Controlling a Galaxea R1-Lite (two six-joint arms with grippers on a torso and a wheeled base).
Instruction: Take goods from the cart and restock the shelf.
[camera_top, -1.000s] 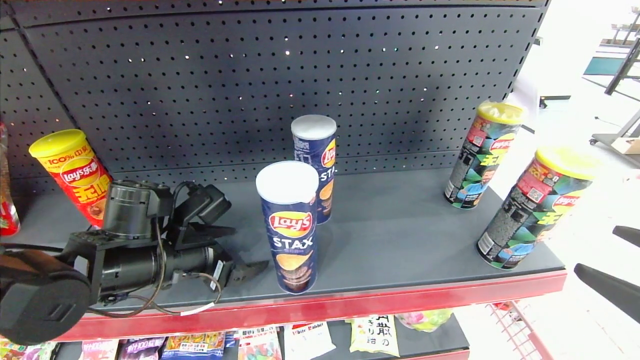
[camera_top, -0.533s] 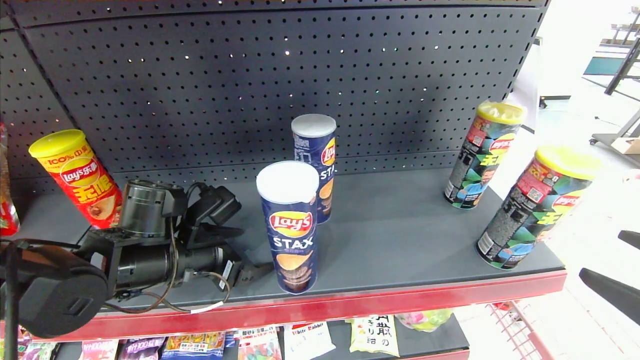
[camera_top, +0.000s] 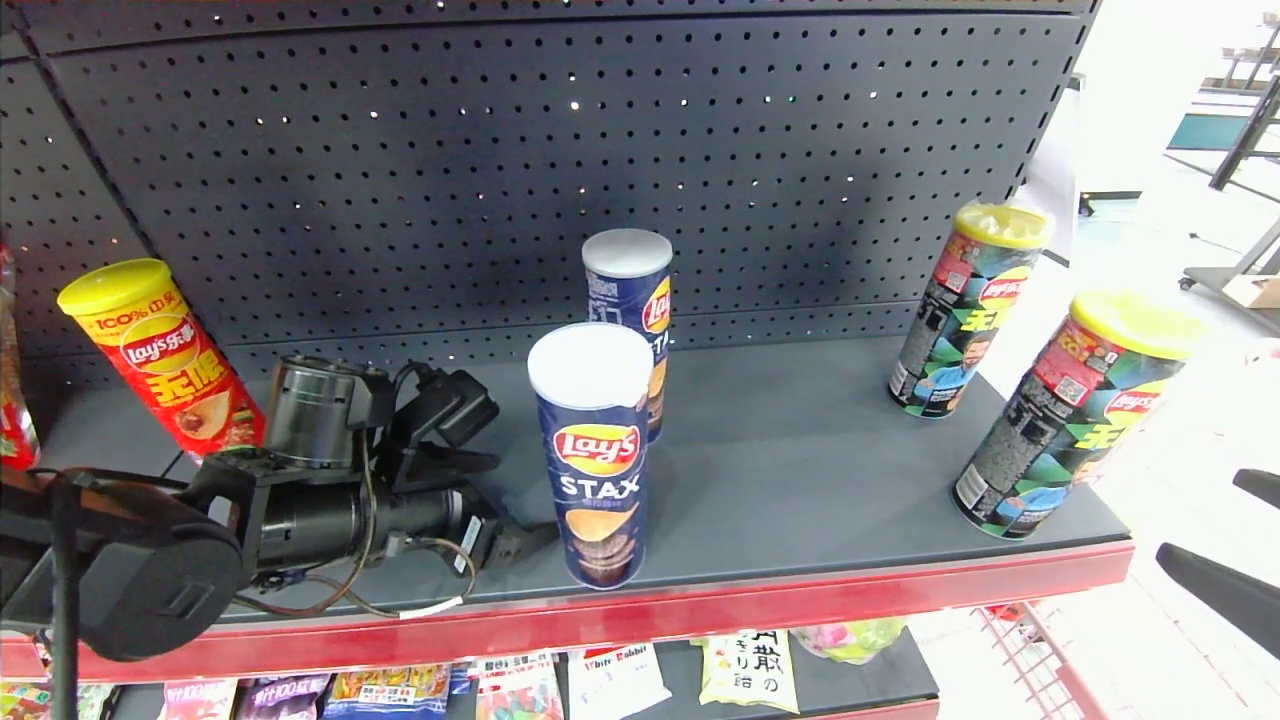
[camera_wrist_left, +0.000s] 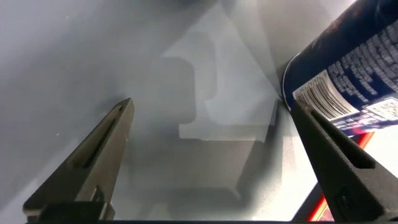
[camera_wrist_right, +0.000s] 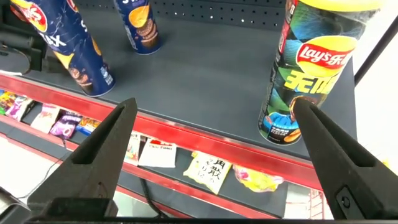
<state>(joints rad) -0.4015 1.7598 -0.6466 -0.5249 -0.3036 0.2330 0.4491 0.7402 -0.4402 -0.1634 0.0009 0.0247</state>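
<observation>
Up on gray shelf (camera_top: 800, 470), got blue chip can (camera_top: 597, 460) standing near the front edge, just beside left gripper (camera_wrist_left: 211, 106) (spread wide, holding nothing). Had right gripper (camera_wrist_right: 214, 104) wide too. Probably more cans to fetch.

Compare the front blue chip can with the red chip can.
The front blue chip can has a white lid; the red chip can, a yellow one. The blue stands at the front edge of the shelf; the red, back by the panel. Both are lidded tubes.
</observation>
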